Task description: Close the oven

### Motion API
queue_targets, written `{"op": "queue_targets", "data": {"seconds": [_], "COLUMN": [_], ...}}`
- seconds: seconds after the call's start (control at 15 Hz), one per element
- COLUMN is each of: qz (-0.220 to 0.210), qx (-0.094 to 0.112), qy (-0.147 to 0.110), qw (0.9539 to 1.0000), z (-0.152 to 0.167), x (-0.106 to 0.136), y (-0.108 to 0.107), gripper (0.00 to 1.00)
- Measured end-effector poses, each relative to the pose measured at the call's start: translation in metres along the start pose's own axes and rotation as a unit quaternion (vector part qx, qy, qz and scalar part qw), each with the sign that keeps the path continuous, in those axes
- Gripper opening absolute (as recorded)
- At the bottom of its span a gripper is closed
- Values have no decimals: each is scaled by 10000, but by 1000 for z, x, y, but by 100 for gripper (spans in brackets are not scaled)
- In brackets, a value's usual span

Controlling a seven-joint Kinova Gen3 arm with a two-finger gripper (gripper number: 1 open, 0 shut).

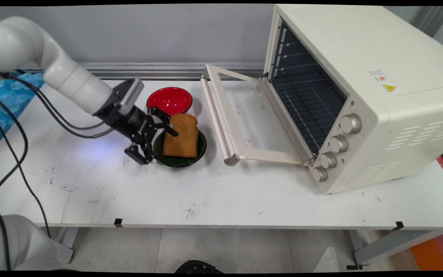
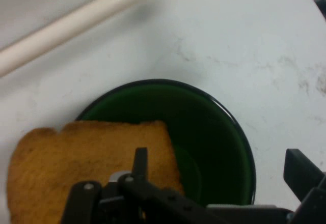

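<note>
In the main view I have the pincer (image 1: 159, 139) down low at the left rim of a dark green bowl (image 1: 200, 148), its jaws spread wide and clamping nothing. One finger reaches across the left edge of a slice of toast (image 1: 182, 135) that stands propped upright in the bowl; the other finger hangs lower, outside the bowl's near-left rim. The toast is golden brown with a darker crust and a rounded top, matt and grainy against the glossy bowl. Just behind sits a red bowl (image 1: 169, 99) with a dark rim, shiny inside. To the right stands a cream toaster oven (image 1: 375, 92), boxy and smooth, its glass door (image 1: 244, 119) dropped flat toward the bowls, a wire rack inside and four metal knobs (image 1: 350, 124) down the front corner. The door's handle lies near the green bowl, not touching it. The white worktop (image 1: 221, 196) is scuffed with dark marks.

In the hand view the green bowl (image 2: 229, 147) fills the middle, deep and glossy, with the toast (image 2: 76, 158) leaning in at its left (from here I cannot tell whether the finger touches it). One finger (image 2: 140, 160) rises in front of the slice; the other stands apart at the right edge, beyond the bowl's rim. The pale oven handle (image 2: 76, 18) crosses the upper left over the worktop (image 2: 244, 40).
</note>
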Motion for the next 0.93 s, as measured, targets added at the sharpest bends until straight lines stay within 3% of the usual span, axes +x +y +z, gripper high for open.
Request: {"op": "queue_targets", "data": {"seconds": [0.47, 0.93], "qz": [-943, -1665], "qx": [241, 569], "qy": [132, 253], "qw": [9952, 9841], "z": [-20, -9], "x": [13, 22], "y": [-24, -58], "gripper": [100, 100]}}
